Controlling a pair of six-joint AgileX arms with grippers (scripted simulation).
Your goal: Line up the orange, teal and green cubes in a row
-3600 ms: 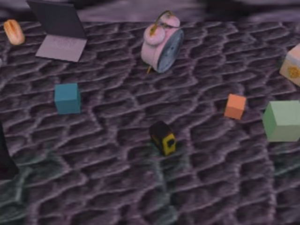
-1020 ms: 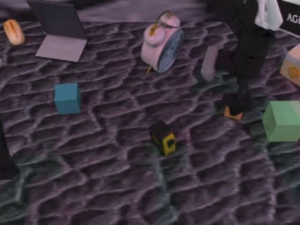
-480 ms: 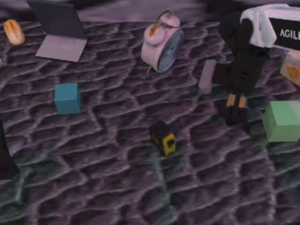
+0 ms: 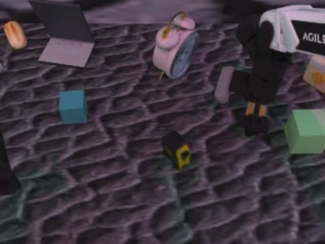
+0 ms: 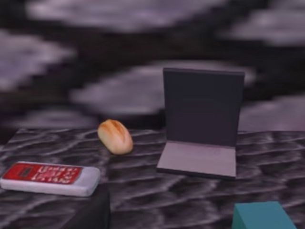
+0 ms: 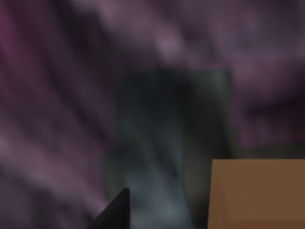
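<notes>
So the right gripper (image 4: 256,122) is down over the right half of the table (image 4: 127,203), roughly at 3 o'clock from the centre, with the right arm reaching in from about 1 o'clock. The orange cube (image 4: 256,109) sits right between its fingers, just a sliver of orange showing from above. In the right wrist view the orange cube (image 6: 257,193) fills one corner up close, with a dark fingertip (image 6: 114,212) beside it. Whether the jaws are actually clamped on it or only straddling it, I can't tell.

The green cube (image 4: 305,131) is just beside the gripper, hard against the table's 3 o'clock edge. The teal cube (image 4: 72,107) is well apart from both, over at 9 o'clock, sitting on its own.

The left arm is parked at the table's 8 o'clock edge; a dark fingertip shows at the bottom of its wrist view. Its wrist camera catches a corner of the teal cube (image 5: 262,215), plus the laptop (image 5: 200,124), bread roll (image 5: 115,136) and a red-and-white remote (image 5: 50,178).

Other clutter: a pink alarm clock (image 4: 175,46) at 12 o'clock, a black-and-yellow block (image 4: 176,149) near the centre, and a cream box (image 4: 316,72) at 2 o'clock.
</notes>
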